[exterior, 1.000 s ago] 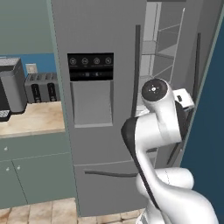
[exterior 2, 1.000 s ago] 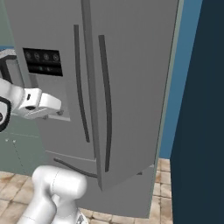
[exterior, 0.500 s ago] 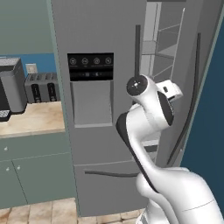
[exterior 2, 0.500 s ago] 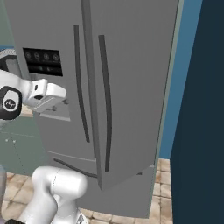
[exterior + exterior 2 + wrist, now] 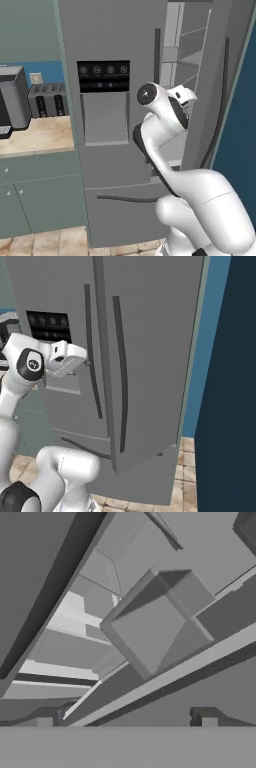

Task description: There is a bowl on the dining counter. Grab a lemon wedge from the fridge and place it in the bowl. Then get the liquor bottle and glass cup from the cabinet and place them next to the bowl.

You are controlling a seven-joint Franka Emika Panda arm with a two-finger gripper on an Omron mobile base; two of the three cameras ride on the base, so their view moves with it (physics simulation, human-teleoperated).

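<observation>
The fridge (image 5: 115,50) is a tall grey steel unit with dark handles and a black dispenser panel (image 5: 103,76). Its right door (image 5: 220,100) stands ajar, showing pale shelves (image 5: 187,45) inside. My white hand (image 5: 181,96) is raised at the gap beside the door's edge, also seen at mid height in the right base view (image 5: 67,358). In the hand view my gripper (image 5: 126,722) is open, its tips wide apart, facing grey shelves and a boxy bin (image 5: 155,627). The lemon wedge, bowl, dining counter, liquor bottle, glass cup and cabinet are out of view.
Left of the fridge runs a beige worktop (image 5: 35,135) with a toaster (image 5: 47,100) and a grey appliance (image 5: 15,97), over grey-green drawer units (image 5: 40,195). A dark blue wall (image 5: 230,381) stands close on the right of the open door.
The arm has lifted and the hand has swung up and in toward the gap at the open door. The jaws have stayed wide apart.
</observation>
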